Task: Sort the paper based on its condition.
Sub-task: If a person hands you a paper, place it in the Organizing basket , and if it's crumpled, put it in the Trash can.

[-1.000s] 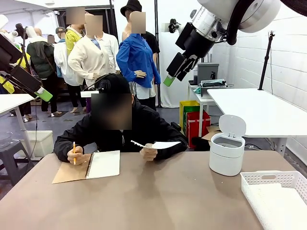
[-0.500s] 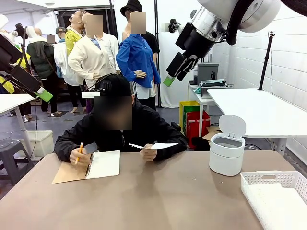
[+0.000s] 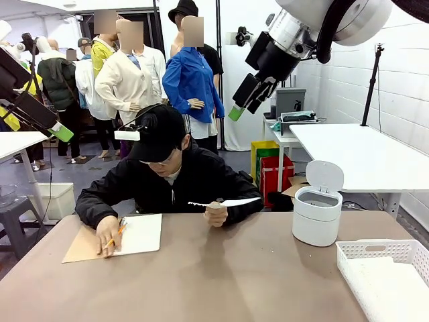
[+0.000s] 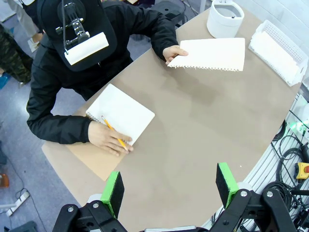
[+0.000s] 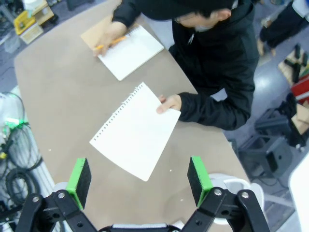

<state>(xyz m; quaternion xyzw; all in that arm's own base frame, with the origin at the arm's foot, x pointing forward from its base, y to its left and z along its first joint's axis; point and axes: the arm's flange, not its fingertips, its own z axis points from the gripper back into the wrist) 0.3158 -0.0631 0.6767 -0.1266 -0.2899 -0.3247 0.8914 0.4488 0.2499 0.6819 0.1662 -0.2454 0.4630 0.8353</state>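
Above the tan worktop (image 3: 234, 275), the left end effector (image 4: 169, 171) and right end effector (image 5: 138, 162) are held high, fingers apart. A white basket (image 3: 375, 249) is seen lower right, a bin (image 3: 316, 218) behind it, a notebook (image 3: 139, 235) at left. The paper (image 5: 135, 130) is held flat at centre by a hand (image 3: 216, 215).

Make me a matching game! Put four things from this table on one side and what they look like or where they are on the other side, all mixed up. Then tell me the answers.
Things:
1. sheet of paper
2. notebook
3. white bin
4. white basket

Places and states:
A. lid flipped up
B. sitting at the table's near corner, on the robot's right
C. held up in the air by one edge
D. lying open, being written on

Pairs: 1-C, 2-D, 3-A, 4-B.
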